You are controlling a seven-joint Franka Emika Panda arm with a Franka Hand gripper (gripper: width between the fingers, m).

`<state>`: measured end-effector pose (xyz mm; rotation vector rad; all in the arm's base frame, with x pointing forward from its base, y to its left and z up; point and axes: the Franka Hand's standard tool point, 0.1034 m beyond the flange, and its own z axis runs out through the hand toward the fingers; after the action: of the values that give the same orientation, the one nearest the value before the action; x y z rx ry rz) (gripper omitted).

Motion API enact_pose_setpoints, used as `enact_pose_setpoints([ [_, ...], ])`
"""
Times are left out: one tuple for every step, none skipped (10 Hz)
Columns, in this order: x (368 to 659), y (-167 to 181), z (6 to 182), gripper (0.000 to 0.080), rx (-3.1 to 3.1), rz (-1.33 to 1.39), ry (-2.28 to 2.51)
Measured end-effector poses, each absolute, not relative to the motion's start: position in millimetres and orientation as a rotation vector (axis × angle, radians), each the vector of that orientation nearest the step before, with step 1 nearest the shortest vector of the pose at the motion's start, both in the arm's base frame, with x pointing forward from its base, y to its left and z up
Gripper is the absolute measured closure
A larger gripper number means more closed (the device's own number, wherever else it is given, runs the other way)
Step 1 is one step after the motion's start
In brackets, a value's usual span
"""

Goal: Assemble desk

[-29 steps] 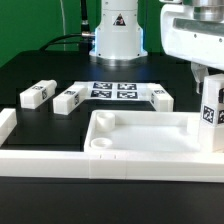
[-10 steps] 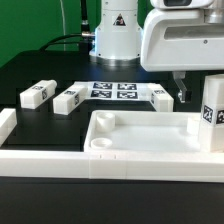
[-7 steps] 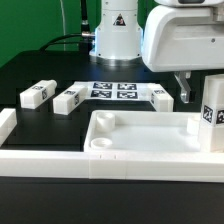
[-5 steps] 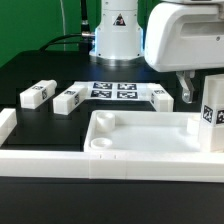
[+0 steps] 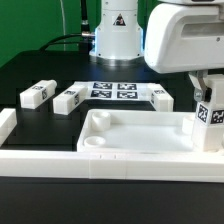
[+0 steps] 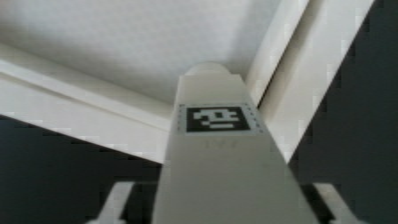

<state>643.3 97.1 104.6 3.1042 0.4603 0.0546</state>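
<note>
Exterior view: the tabletop (image 5: 130, 152) lay rim-up at the front of the black table (image 5: 60, 70).
Upright leg block (image 5: 209, 118): stood on end at the tabletop's end on the exterior view's right, with its tag facing the camera.
Gripper (image 5: 205, 86): was directly above that block, with its fingers (image 6: 125, 203) clamped on the block's two sides.
Wrist view: looked down the block's length, with the tabletop's rim beyond it.
Loose parts: the far-left leg block (image 5: 37, 93) and second leg block (image 5: 68, 99) lay side by side. The right leg block (image 5: 160, 97) lay just beside the marker board (image 5: 113, 91).
Marker board: lay flat behind the tabletop.
</note>
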Motion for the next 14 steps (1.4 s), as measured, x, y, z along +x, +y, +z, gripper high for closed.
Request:
enact_pose_setpoints([
  [643.3, 97.0, 104.6, 0.0511, 3.104, 0.055, 0.460],
  [643.3, 97.0, 104.5, 0.0511, 3.113, 0.055, 0.404],
  [643.2, 97.5, 104.5, 0.0511, 3.133, 0.055, 0.254],
  [643.2, 97.5, 104.4, 0.0511, 3.142, 0.054, 0.129],
  [643.2, 97.6, 104.4, 0.0511, 3.147, 0.054, -0.007],
  [643.2, 97.7, 104.5, 0.0511, 3.151, 0.052, -0.166],
  [642.7, 98.1, 104.0, 0.0509, 3.152, 0.046, -0.340],
  [642.5, 98.4, 103.7, 0.0509, 3.135, 0.039, -0.566],
  [642.9, 98.2, 103.7, 0.0509, 3.122, 0.036, -0.688],
  [642.8, 98.7, 103.7, 0.0509, 3.090, 0.026, -0.865],
  [642.8, 98.5, 103.7, 0.0509, 3.065, 0.021, -0.961],
  [642.7, 98.4, 103.6, 0.0509, 3.020, 0.015, -1.099],
  [642.4, 98.7, 103.4, 0.0509, 2.974, 0.009, -1.215],
  [641.9, 99.3, 102.7, 0.0509, 2.917, 0.002, -1.344],
])
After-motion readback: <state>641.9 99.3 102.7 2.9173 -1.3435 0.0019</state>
